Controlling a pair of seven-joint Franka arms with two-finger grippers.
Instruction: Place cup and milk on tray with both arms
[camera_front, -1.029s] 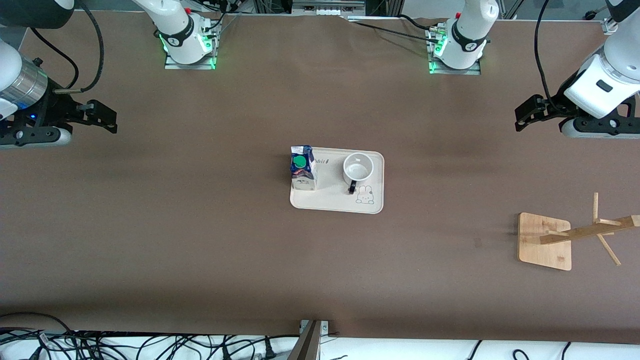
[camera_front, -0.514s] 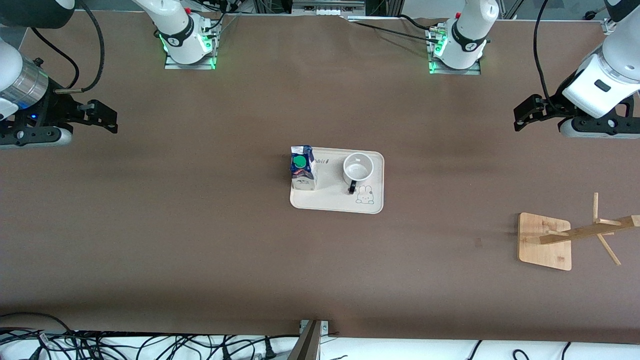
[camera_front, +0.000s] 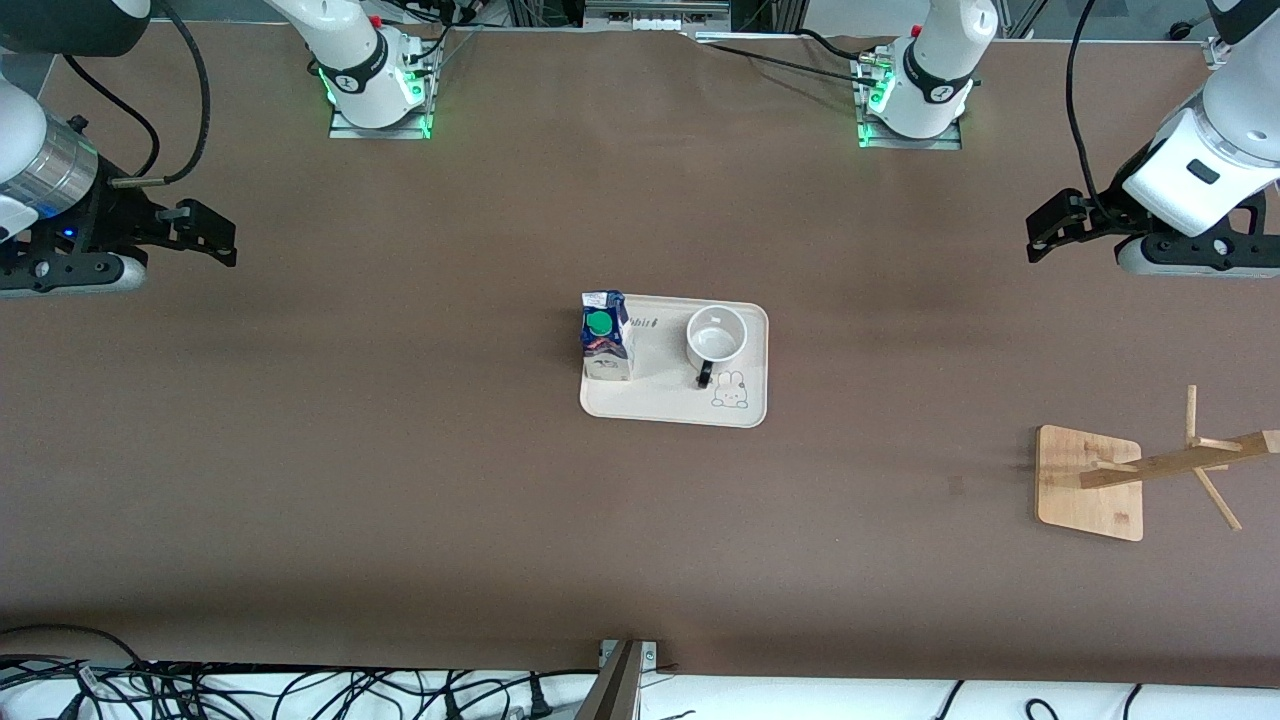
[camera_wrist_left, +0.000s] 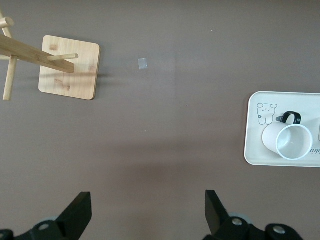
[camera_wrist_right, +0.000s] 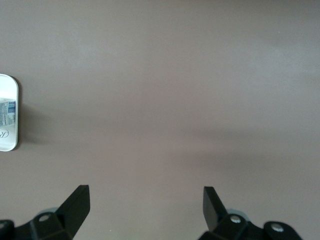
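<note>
Table (camera_front: 400, 480): a wide brown surface that fills the front view, with the two robot bases along its top edge
Left arm (camera_front: 1215, 150): white with dark joints, held up over the table at its own end, well apart from the tray
Right arm (camera_front: 30, 160): white with a silver wrist ring, held up over the table at its own end, also well apart from the tray
Wooden rack (camera_front: 1090, 483): a square pale wood base with a slanted pegged post, standing toward the left arm's end, nearer the front camera than the tray
Tray (camera_front: 665, 405): flat, cream, rounded corners, lying in the middle of the table with a small rabbit drawing in one corner
Left gripper (camera_wrist_left: 148, 212): black fingers spread wide, holding nothing, over bare table
Right gripper (camera_wrist_right: 146, 207): black fingers spread wide, holding nothing, over bare table
Milk (camera_front: 605, 336): upright carton with a green cap, standing on the tray at the edge toward the right arm's end
Cup (camera_front: 716, 335): white, upright and open at the top, on the tray beside the milk, toward the left arm's end, its black handle pointing at the rabbit drawing
</note>
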